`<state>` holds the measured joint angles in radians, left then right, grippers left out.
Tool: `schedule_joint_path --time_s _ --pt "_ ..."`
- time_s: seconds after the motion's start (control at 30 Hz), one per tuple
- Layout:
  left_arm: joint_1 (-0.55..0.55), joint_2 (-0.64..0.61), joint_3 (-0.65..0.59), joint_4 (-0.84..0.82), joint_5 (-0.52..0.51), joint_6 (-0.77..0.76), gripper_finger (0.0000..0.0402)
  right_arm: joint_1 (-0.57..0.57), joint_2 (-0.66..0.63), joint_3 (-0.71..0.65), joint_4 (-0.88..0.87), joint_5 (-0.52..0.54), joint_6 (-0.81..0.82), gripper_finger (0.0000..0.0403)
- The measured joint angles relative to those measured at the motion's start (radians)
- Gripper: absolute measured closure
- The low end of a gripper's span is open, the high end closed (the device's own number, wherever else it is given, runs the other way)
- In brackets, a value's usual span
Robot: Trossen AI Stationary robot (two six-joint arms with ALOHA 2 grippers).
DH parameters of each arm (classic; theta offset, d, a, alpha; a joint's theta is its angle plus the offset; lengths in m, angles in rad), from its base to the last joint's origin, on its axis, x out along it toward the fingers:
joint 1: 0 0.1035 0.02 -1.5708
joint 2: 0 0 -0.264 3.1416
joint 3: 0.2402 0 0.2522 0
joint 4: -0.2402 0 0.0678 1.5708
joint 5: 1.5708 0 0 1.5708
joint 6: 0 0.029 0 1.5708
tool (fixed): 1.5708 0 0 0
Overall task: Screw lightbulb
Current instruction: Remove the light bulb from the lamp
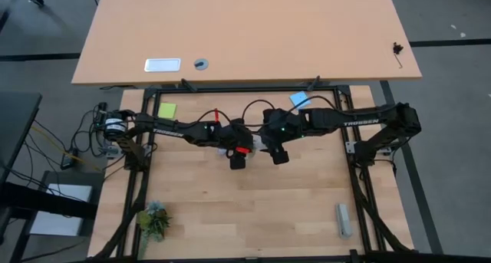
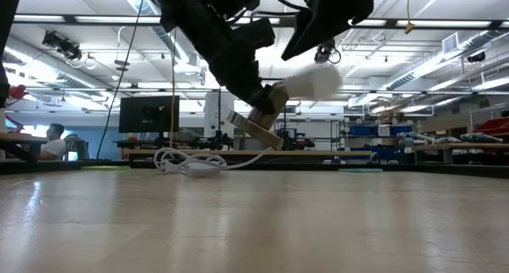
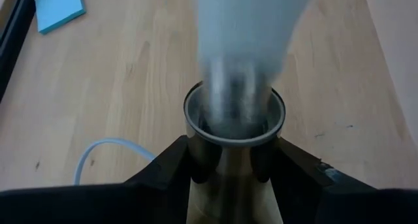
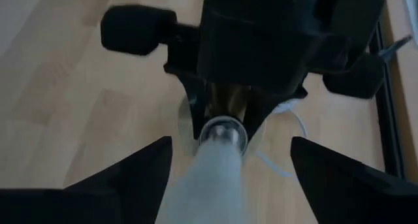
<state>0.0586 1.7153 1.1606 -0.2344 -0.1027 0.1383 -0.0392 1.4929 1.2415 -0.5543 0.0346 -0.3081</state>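
Observation:
The white lightbulb (image 2: 314, 82) stands with its silvery neck (image 3: 235, 93) in the mouth of the round metal socket base (image 2: 258, 123), in the air above the middle of the table. My left gripper (image 1: 238, 157) is shut on the socket base. My right gripper (image 1: 278, 152) is open. Its fingers (image 4: 140, 178) stand on either side of the bulb's rounded end (image 4: 209, 178) in the right wrist view. I cannot tell whether they touch it. The socket's white cable (image 2: 191, 163) hangs down and lies looped on the table. My left gripper (image 3: 234, 149) pinches the socket base between its two fingers, on its opposite side walls (image 3: 196, 152) just below the rim. The fingers run along the socket toward its mouth. The socket is lifted clear of the table and tilted, its mouth toward the right arm.
A blue note (image 1: 299, 99) and a green note (image 1: 166, 110) lie near the table's far edge. A grey block (image 1: 343, 219) lies at the near right and a small plant (image 1: 153, 219) at the near left. A second table (image 1: 245, 33) stands beyond.

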Motion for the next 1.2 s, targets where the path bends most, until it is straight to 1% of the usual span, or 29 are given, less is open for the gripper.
schedule_joint_path --time_s 0.07,0.13,0.33,0.53,0.67,0.7,0.77,0.83,1.0,1.07,1.2 --pt "0.0 0.0 0.0 0.0 -0.002 0.0 0.024 0.005 -0.004 -0.001 -0.019 0.021 0.001 0.0097" --pt "0.0 -0.001 0.0 0.004 -0.014 0.0 0.024 0.005 -0.008 -0.001 -0.033 0.027 0.003 0.012" --pt "0.0 -0.001 0.0 0.005 -0.027 0.007 0.024 0.005 -0.008 -0.002 -0.114 0.027 0.051 0.0219" --pt "0.0 -0.002 -0.005 0.027 -0.05 0.007 0.024 0.004 -0.017 -0.002 -0.254 0.026 0.128 0.0295" --pt "0.0 0.003 -0.007 0.081 -0.05 0.007 0.024 0.004 -0.017 -0.01 -0.277 0.02 0.152 0.0345" --pt "0.0 0.003 -0.018 0.109 -0.048 0.008 0.0239 0.004 -0.017 -0.018 -0.271 0.02 0.149 0.0358" --pt "0.003 0.003 -0.057 0.198 -0.013 0.007 0.0239 0.004 -0.017 -0.044 -0.249 0.02 0.139 0.0386" --pt "0.006 0.004 -0.101 0.276 0.019 -0.015 0.024 0.004 -0.017 -0.079 -0.215 0.018 0.132 0.0395" --pt "0.009 0.005 -0.2 0.442 0.044 -0.051 0.024 0.004 -0.016 -0.167 -0.093 0.017 0.133 0.0388" --pt "0.01 0.005 -0.233 0.489 0.05 -0.063 0.0239 0.004 -0.016 -0.199 -0.034 0.016 0.142 0.0395" --pt "0.014 0.005 -0.293 0.572 0.052 -0.069 0.0239 -0.008 -0.016 -0.23 0.0 0.014 0.199 0.0395"
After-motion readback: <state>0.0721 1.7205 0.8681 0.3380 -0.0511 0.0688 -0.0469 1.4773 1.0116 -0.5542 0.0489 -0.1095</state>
